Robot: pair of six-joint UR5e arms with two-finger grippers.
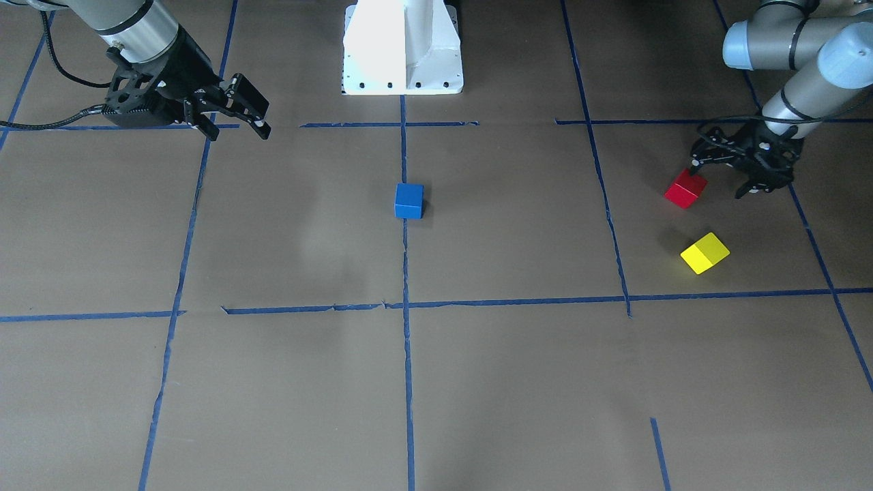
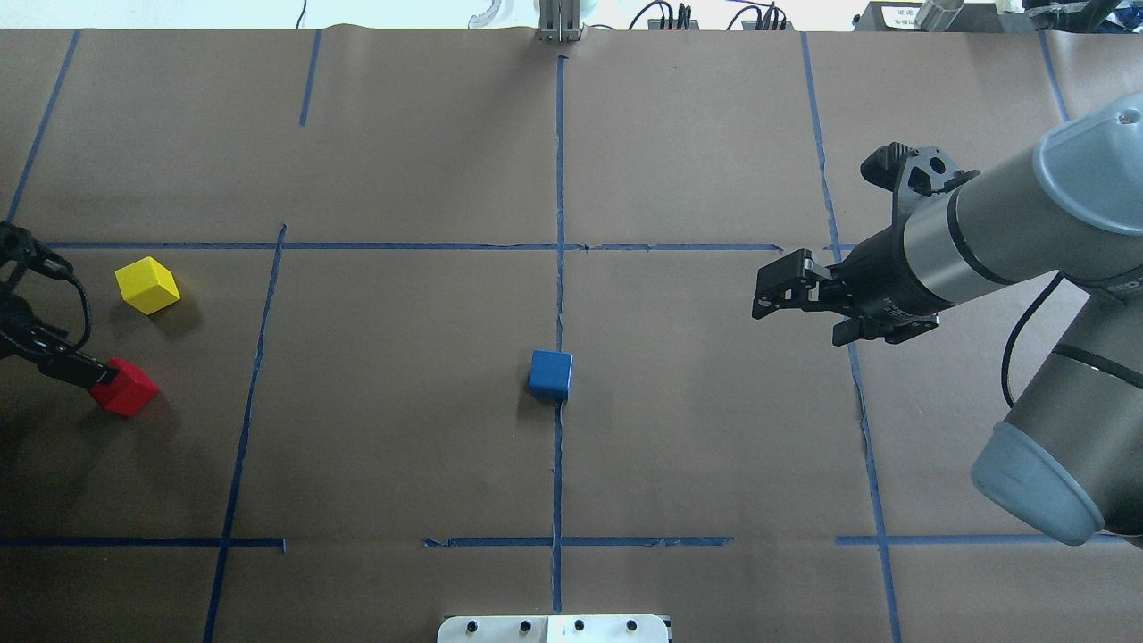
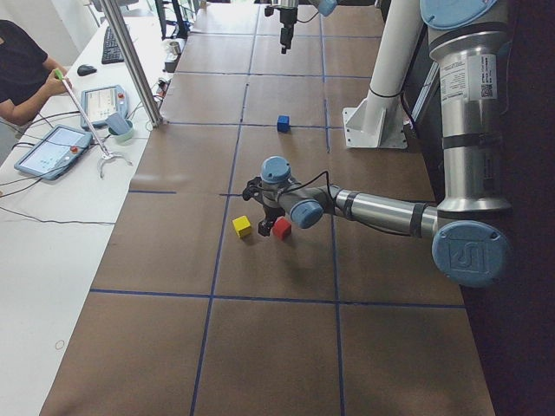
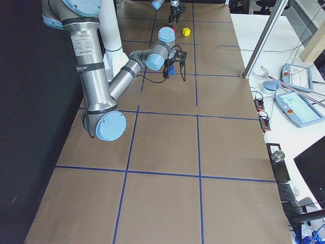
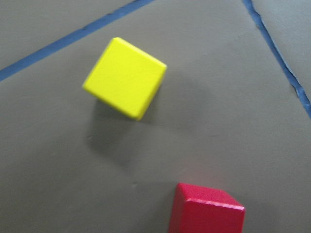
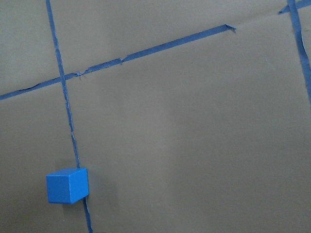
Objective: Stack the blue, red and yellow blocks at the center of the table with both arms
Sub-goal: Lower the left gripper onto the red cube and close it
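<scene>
The blue block (image 1: 408, 200) (image 2: 550, 373) (image 6: 67, 185) sits on the centre tape line of the table (image 1: 518, 225). The red block (image 1: 685, 189) (image 2: 125, 388) (image 5: 206, 209) and the yellow block (image 1: 705, 253) (image 2: 147, 285) (image 5: 124, 77) lie close together on my left side. My left gripper (image 1: 721, 181) is open and low. One fingertip (image 2: 87, 372) is right at the red block's top edge, and the block is not between the fingers. My right gripper (image 1: 237, 133) (image 2: 799, 323) hangs open and empty above the table, well to the right of the blue block.
The white pedestal (image 1: 402, 48) (image 2: 554, 628) stands at the robot's side of the table, in line with the blue block. A person (image 3: 17, 69) sits at a side desk with tablets (image 3: 52, 149), beyond a metal pole (image 3: 134, 61).
</scene>
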